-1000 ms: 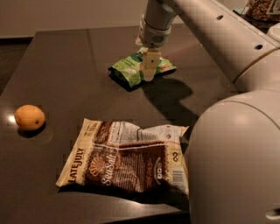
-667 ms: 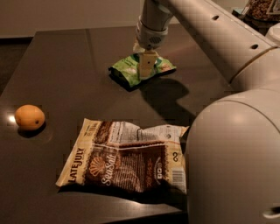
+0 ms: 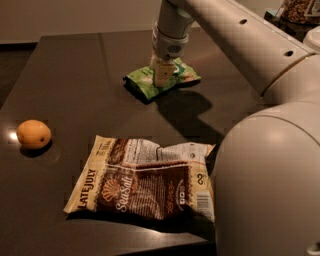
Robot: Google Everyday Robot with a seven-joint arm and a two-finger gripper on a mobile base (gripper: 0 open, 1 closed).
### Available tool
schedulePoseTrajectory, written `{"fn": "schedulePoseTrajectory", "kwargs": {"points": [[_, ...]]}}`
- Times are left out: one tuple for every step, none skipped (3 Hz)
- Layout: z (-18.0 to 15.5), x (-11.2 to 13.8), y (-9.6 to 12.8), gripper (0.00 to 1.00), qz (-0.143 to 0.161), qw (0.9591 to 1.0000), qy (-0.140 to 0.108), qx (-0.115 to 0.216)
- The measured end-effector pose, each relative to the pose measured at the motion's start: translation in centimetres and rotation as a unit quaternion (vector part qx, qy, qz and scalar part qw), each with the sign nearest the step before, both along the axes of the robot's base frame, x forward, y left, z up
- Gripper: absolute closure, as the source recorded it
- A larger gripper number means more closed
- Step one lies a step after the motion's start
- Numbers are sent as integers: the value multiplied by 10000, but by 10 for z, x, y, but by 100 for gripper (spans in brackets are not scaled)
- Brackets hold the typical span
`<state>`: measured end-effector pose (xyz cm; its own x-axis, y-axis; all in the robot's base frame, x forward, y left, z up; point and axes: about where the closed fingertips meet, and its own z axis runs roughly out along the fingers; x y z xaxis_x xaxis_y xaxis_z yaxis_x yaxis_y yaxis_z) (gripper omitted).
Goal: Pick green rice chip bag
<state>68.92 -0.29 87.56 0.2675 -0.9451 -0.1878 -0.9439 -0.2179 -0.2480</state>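
The green rice chip bag (image 3: 142, 80) lies flat on the dark table (image 3: 75, 65), toward the back centre. My gripper (image 3: 162, 76) hangs straight down from the pale arm (image 3: 235, 35) and sits right on top of the bag's middle, hiding part of it. The bag's left and right ends show on either side of the gripper. The bag rests on the table.
A large brown-and-cream "Late July" bag (image 3: 142, 185) lies at the front centre. An orange fruit (image 3: 33, 134) sits at the left. The robot's big pale body (image 3: 270, 185) fills the front right. A container of snacks (image 3: 300, 10) stands at the back right.
The gripper has shifted a little to the left over the green bag and sits lower on it. The bag, the fruit and the brown bag have not moved.
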Motion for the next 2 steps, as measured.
{"fn": "schedulePoseTrajectory", "kwargs": {"points": [[1, -2, 0, 99, 0, 10000, -1, 15], [2, -2, 0, 100, -1, 10000, -2, 15]]}}
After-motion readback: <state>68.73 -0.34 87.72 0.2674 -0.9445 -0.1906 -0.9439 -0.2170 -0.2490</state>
